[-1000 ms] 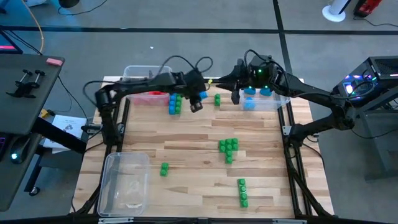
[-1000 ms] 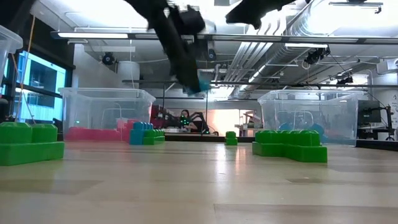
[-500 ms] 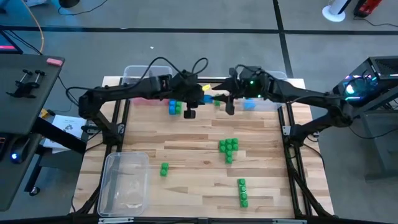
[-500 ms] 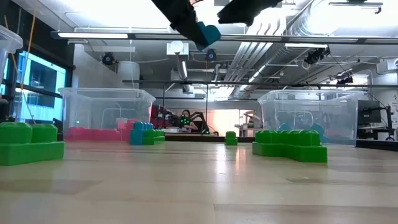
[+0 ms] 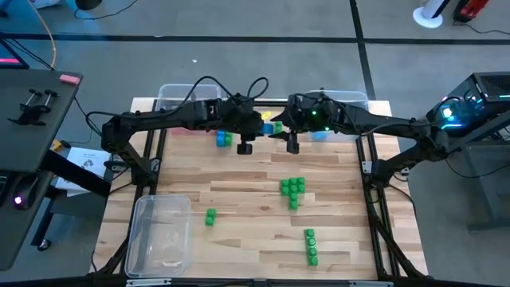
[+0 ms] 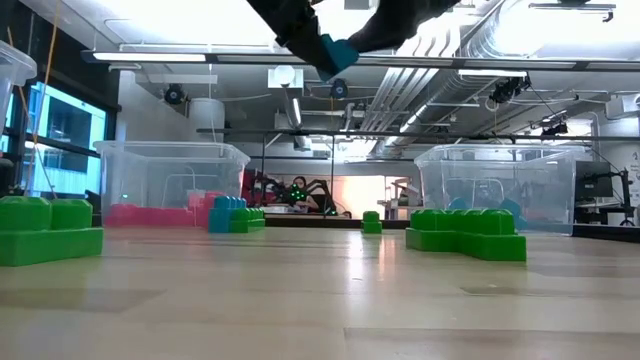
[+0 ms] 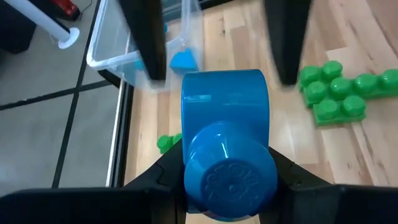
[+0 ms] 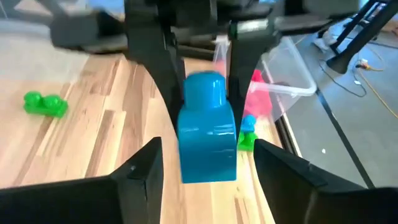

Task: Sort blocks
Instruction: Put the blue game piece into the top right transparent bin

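While both my arms met above the far middle of the worktop (image 5: 239, 199), my left gripper (image 5: 253, 121) held a blue block (image 7: 225, 143) clamped between its jaws, well clear of the wood. My right gripper (image 5: 280, 127) faced it with its jaws spread wide, one on either side of that block (image 8: 207, 127) and not touching it. From table height the block (image 6: 337, 52) showed high above everything else.

At the far left corner stood a clear bin (image 6: 172, 185) with red blocks (image 6: 155, 214) lying in its bottom. At the far right stood a second clear bin (image 6: 497, 187), with blue blocks (image 5: 320, 134) inside. A third clear bin (image 5: 159, 235) sat at the near left corner; I could not make out anything in it.

Loose on the worktop, a small blue-and-green cluster (image 5: 223, 139) lay just beside the red bin, a single green block (image 5: 277, 127) lay between the two far bins, a larger green cluster (image 5: 292, 190) sat near the middle, one green block (image 5: 210, 215) lay nearer the left, and a green stack (image 5: 311, 245) lay toward the near edge.
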Controlling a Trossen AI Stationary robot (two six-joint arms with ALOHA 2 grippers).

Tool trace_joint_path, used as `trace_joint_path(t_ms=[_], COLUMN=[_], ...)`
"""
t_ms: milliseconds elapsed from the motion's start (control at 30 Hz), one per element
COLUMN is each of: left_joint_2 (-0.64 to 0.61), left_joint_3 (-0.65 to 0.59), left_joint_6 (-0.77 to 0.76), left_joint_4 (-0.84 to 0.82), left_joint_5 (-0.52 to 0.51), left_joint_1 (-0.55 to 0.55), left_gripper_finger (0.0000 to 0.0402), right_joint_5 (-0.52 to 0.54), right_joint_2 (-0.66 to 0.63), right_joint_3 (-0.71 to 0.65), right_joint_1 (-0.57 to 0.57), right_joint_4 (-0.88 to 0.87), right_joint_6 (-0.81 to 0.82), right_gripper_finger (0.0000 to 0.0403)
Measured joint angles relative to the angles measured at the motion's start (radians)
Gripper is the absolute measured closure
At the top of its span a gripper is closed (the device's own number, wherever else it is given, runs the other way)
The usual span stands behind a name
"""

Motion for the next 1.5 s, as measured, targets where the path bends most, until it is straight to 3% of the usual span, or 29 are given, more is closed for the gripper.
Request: trace_joint_path(t_ms=[400, 533, 667, 833, 1133, 1300, 1500], left_joint_2=[0.000, 0.000, 0.000, 0.000, -0.057, -0.104, -0.247], left_joint_3=[0.000, 0.000, 0.000, 0.000, 0.001, -0.024, -0.265], left_joint_6=[0.000, -0.002, 0.022, -0.009, -0.047, -0.136, -0.254], left_joint_4=[0.035, 0.050, 0.045, 0.036, -0.224, -0.328, -0.131], left_joint_5=[0.011, 0.011, 0.025, 0.033, -0.003, 0.100, 0.289], left_joint_1=[-0.020, -0.019, -0.019, -0.020, 0.047, 0.152, 0.255], left_gripper_finger=[0.0300, 0.0272, 0.0230, 0.0221, 0.0219, 0.0218, 0.0218], right_joint_5=[-0.003, 0.013, 0.017, 0.021, 0.042, 0.042, 0.127], right_joint_2=[0.053, 0.053, 0.053, 0.051, 0.046, 0.035, 0.005], right_joint_3=[0.000, 0.000, 0.000, 0.000, 0.000, 0.000, 0.000], right_joint_1=[0.012, 0.012, 0.011, 0.010, -0.010, -0.063, -0.200], right_joint_4=[0.021, 0.045, 0.050, 0.050, 0.057, -0.010, -0.247], right_joint_6=[-0.075, -0.083, -0.082, -0.080, -0.090, -0.089, -0.076], right_gripper_finger=[0.0217, 0.0252, 0.0317, 0.0389, 0.0383, 0.0399, 0.0400])
